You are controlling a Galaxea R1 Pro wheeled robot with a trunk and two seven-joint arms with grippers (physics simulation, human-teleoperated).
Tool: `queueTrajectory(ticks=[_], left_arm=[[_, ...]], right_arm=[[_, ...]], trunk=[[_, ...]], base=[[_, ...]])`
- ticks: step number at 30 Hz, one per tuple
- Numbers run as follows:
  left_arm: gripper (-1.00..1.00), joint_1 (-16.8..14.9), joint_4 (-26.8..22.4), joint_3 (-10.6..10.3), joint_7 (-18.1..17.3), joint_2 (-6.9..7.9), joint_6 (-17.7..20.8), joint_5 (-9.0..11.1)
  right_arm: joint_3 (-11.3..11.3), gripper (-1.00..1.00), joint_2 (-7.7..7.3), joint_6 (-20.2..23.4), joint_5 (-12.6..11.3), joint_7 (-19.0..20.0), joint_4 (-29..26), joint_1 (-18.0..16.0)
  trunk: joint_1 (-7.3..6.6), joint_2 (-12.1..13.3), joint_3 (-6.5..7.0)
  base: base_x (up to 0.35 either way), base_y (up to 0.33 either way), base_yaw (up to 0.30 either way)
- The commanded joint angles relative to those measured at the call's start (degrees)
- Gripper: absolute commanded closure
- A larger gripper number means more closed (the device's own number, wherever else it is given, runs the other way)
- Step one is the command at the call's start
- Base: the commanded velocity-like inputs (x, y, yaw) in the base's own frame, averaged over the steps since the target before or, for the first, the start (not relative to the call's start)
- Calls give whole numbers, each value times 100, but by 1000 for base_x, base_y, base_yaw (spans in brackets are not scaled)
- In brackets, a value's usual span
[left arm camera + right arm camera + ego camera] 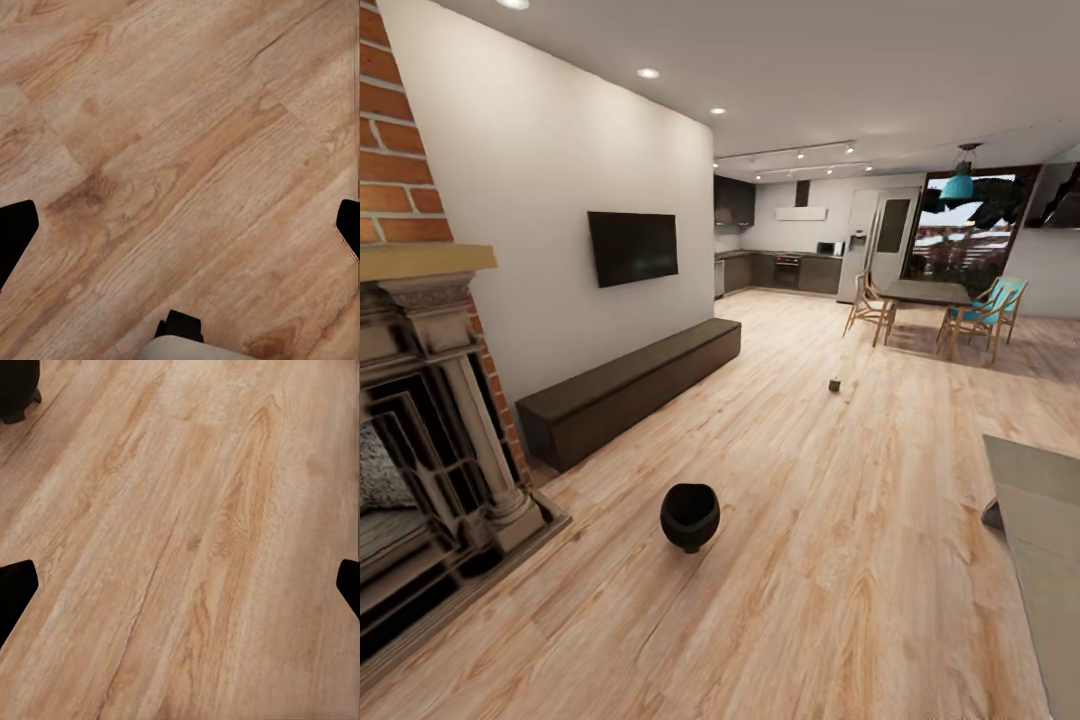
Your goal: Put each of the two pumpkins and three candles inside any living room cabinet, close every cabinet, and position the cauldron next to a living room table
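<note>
1 cauldron (690, 516), black and round-bellied, stands upright on the wooden floor (840, 560) at about 6 o'clock of the head view's centre, its open mouth facing up. 1 cabinet (628, 388), long, low and dark brown, runs along the white wall at about 10 o'clock from the cauldron, well apart from it; all its fronts appear flush. 1 small dark object (835, 384) sits on the floor at about 2 o'clock from the cauldron, too small to identify.

Outward: 1 wall-mounted television (633, 247) hangs above the cabinet; 1 brick fireplace (420, 420) occupies the 9 o'clock edge; 1 grey table corner (1040, 520) enters at 4 o'clock. At 2 o'clock, far off, 1 dining table (925, 293) stands with several chairs around it, the kitchen behind.

Left gripper (180, 225): 2 dark fingertips (15, 232) lie at opposite picture edges, spread wide, nothing between them, pointing down at bare floor. Right gripper (180, 585): 2 fingertips (15, 592) likewise spread wide and empty over floor; 1 dark rounded shape (18, 390) shows at the frame corner, unidentifiable.
</note>
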Motion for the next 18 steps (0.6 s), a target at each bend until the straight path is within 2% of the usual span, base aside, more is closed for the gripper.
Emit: queueTrajectory(ticks=[1,11,18], left_arm=[[-100,3,-7,12,-3,-1,-8,2],[-100,2,-7,12,-3,-1,-11,2],[-100,2,-7,12,-3,-1,-11,2]], right_arm=[[5,-100,2,-22,-37,4,5,-5],[12,-100,3,-17,-29,13,6,-5],[14,-100,9,11,-28,19,13,-5]], trunk=[[3,-3,-5],[3,-3,-16],[3,-3,-28]], base=[[258,119,-292],[290,133,-286],[299,139,-88]])
